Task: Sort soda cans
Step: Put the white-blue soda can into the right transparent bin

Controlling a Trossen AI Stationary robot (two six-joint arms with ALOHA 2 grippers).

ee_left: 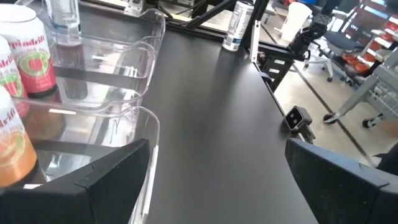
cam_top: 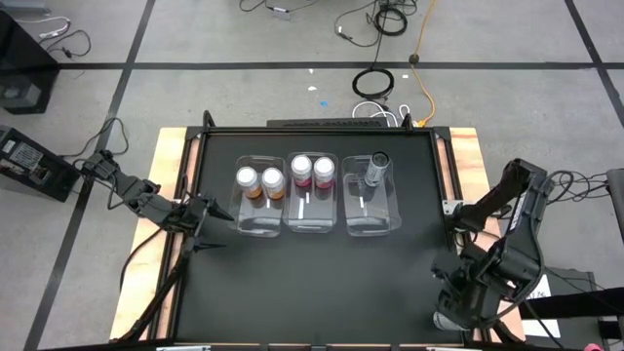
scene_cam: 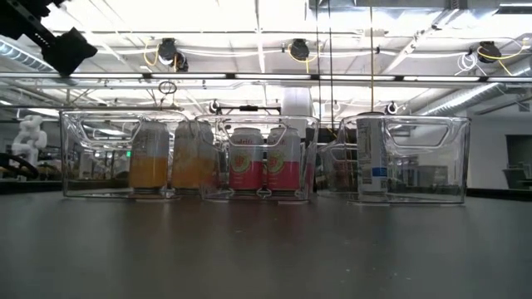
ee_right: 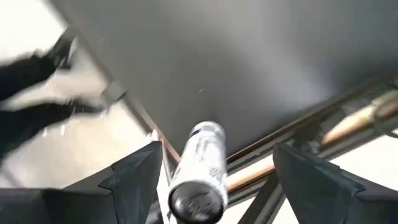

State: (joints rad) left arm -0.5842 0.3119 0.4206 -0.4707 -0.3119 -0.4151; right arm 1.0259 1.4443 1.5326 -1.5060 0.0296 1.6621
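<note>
Three clear bins stand in a row across the table's middle. The left bin holds two orange soda cans. The middle bin holds two pink cans. The right bin holds one grey can, upright at its far end. Another grey can stands on its base at the table's near right corner. My right gripper hangs open above it, pointing down, with its fingers apart from the can. My left gripper waits open at the table's left edge, pointing toward the bins.
The table's near half is bare black surface in front of the bins. Wooden rails run along the table's left and right sides. Cables lie on the floor beyond the far edge, and office chairs stand past the near right corner.
</note>
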